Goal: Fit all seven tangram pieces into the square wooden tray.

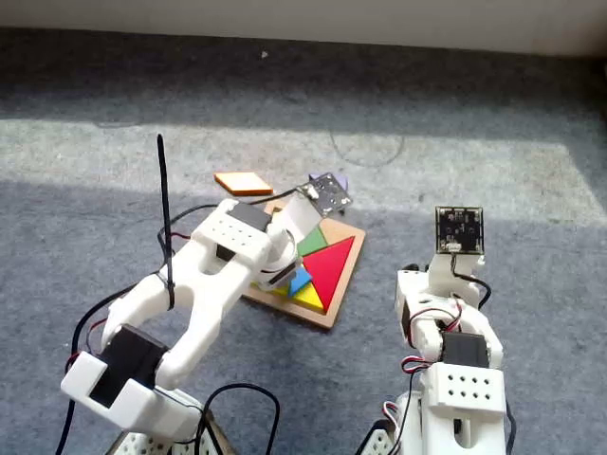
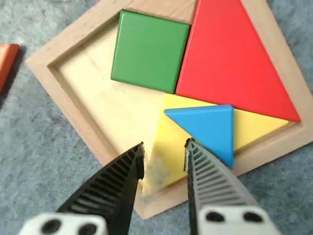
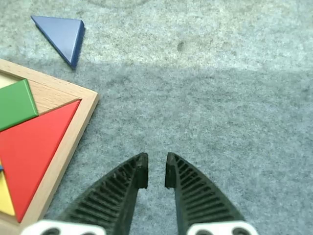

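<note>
The square wooden tray (image 2: pixel 54 51) lies on the grey fuzzy desk (image 3: pixel 234 98), right under the left gripper (image 2: pixel 164 144). Four pieces are in it. The yellow triangle (image 2: pixel 254 129) is straight below the left gripper, at the tray's near edge. The light blue triangle (image 2: pixel 208 127) lies on top of the yellow one, just beside one gripper finger (image 2: pixel 195 166). A bit farther out from the gripper sit the green square (image 2: pixel 149 51) and the big red triangle (image 2: pixel 234 63), touching side by side. Part of the tray floor next to the green square is bare wood. The left gripper is open a little and holds nothing. An orange piece (image 2: pixel 6 61) lies on the desk, outside the tray and well off to the side of this gripper. The right gripper (image 3: pixel 155 171) hangs over the desk, near the tray's red corner. Its fingers have a narrow gap and hold nothing. A dark blue triangle (image 3: pixel 61 32) lies on the desk far ahead of it, just past the tray.
</note>
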`<control>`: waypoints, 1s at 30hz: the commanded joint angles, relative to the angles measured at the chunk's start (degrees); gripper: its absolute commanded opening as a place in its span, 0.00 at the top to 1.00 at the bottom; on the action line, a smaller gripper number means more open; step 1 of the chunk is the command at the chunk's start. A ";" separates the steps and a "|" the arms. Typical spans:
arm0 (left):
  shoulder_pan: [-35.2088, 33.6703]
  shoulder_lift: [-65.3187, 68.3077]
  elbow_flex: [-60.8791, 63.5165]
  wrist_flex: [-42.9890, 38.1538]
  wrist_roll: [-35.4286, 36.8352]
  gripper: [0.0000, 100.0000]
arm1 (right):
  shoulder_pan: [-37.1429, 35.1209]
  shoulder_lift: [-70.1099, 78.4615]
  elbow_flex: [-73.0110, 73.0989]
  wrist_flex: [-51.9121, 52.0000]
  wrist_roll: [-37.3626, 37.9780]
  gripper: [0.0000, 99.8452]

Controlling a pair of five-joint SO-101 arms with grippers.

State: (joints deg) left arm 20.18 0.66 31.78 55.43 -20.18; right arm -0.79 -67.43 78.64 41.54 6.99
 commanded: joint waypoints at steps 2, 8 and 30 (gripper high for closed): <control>-0.22 -5.41 -4.00 5.01 0.62 0.85 | 0.66 -0.84 -0.13 -1.19 0.62 0.92; 4.09 -15.16 -3.91 10.90 2.20 0.85 | 0.66 -0.84 -0.13 -1.19 0.70 0.92; 1.71 -0.04 -0.48 -3.34 5.10 0.79 | 0.66 -0.84 -0.13 -1.19 0.70 0.92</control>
State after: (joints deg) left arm 24.92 -3.82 38.64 50.86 -15.52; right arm -0.79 -67.43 78.64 41.54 6.99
